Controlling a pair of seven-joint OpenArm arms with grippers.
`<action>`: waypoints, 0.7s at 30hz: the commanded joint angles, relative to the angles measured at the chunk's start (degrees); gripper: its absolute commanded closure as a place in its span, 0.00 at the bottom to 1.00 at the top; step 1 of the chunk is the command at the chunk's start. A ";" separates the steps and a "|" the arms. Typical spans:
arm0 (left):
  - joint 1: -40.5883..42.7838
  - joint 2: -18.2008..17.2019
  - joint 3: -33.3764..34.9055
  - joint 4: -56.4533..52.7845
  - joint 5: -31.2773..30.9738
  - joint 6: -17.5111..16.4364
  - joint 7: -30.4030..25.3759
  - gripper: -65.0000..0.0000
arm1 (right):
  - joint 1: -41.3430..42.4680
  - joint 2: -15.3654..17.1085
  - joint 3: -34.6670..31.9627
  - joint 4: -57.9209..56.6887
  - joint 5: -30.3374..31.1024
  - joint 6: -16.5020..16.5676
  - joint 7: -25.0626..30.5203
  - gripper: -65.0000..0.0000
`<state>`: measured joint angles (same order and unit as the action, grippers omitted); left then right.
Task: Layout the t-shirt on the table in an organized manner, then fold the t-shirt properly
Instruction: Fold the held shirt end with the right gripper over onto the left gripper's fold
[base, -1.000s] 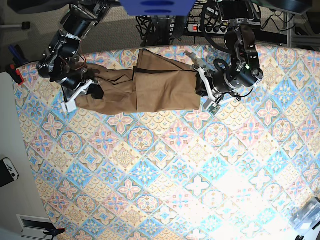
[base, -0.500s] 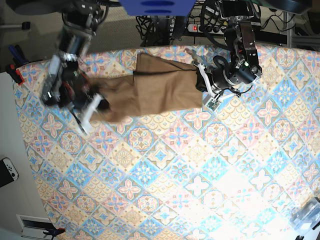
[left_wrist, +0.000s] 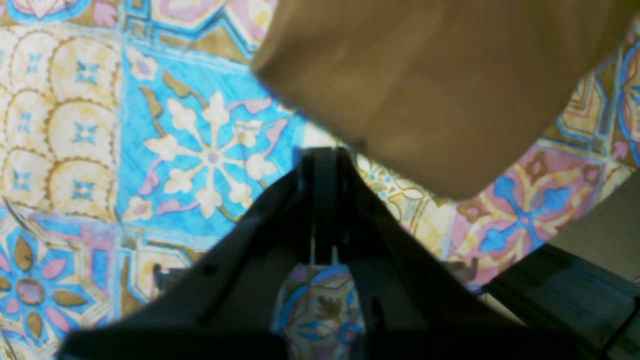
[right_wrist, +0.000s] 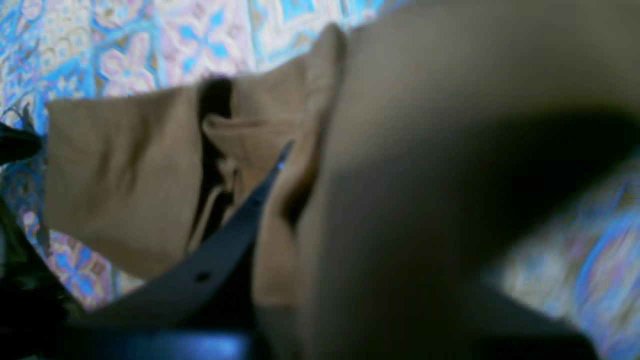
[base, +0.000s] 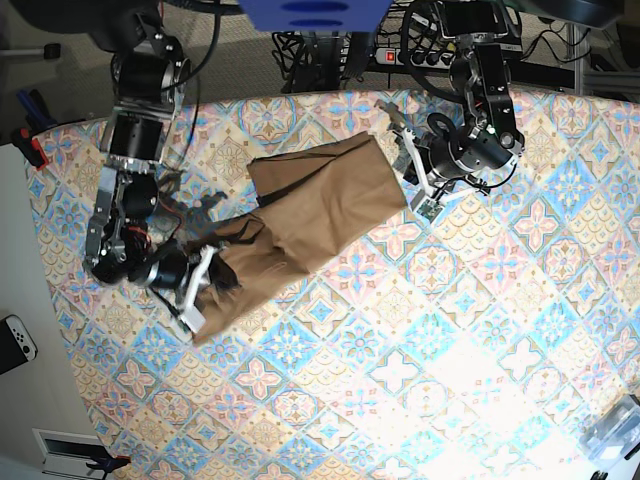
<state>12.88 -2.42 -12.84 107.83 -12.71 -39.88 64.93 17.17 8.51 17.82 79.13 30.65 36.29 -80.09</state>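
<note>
The tan-brown t-shirt (base: 300, 215) lies folded in a long band, slanting across the table (base: 420, 340) from upper right to lower left. My right gripper (base: 198, 295) is shut on the t-shirt's bunched lower-left end. In the right wrist view the cloth (right_wrist: 125, 170) drapes over a dark finger (right_wrist: 220, 260) and fills the blurred foreground. My left gripper (base: 408, 182) sits at the shirt's upper-right edge. In the left wrist view it (left_wrist: 323, 155) is shut with nothing between the fingers, and the shirt's edge (left_wrist: 425, 85) lies just beyond the tips.
The table's far edge (left_wrist: 575, 235) runs close behind the left gripper. A power strip and cables (base: 405, 52) lie beyond it. A white controller (base: 15, 340) sits off the left side, and a clear plastic box (base: 615, 432) at the bottom right corner.
My right gripper has swung down and toward the near side, dragging the shirt's left end with it. The shirt has turned from level to diagonal. The left gripper has barely moved.
</note>
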 joint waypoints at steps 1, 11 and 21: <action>-0.53 0.26 -0.04 0.87 -0.52 -0.12 -0.79 1.00 | 1.07 0.67 0.24 1.09 0.33 -1.08 0.09 1.00; -0.71 0.35 0.31 0.87 -0.52 -0.12 -0.79 1.00 | 0.81 0.06 -5.74 5.13 0.25 -7.06 0.09 1.00; -0.80 0.44 0.31 -0.01 -0.43 -0.12 -0.88 1.00 | 0.55 -5.39 -11.98 17.88 0.33 -15.15 0.09 1.00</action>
<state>12.71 -1.93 -12.53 107.24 -12.58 -39.88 64.73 16.34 2.68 5.50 96.03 30.57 20.75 -80.84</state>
